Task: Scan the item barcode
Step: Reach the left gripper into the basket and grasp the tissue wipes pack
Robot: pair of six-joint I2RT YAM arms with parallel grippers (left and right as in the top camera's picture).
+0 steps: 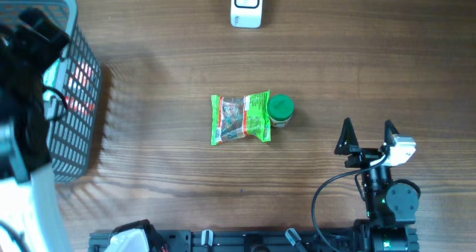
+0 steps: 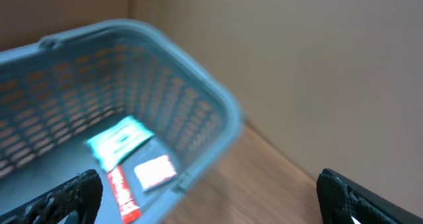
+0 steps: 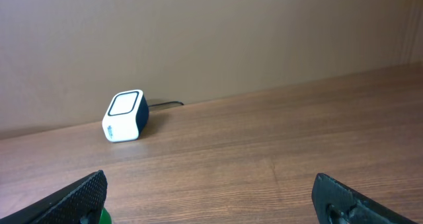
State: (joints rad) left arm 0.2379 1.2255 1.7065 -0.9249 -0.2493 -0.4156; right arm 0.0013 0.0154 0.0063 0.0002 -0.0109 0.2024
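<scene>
Overhead, the green packet (image 1: 241,119) lay mid-table touching a green-lidded jar (image 1: 280,109), within reach of the scanner (image 1: 246,5) at the far edge. The left gripper (image 2: 208,184) over the basket (image 1: 74,21) and the right gripper (image 1: 367,126) near the front edge gaped empty, likely awaiting a pick.

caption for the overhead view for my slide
Green snack packet and green-lidded jar side by side, scanner at far edge, right hand open nearby
</scene>
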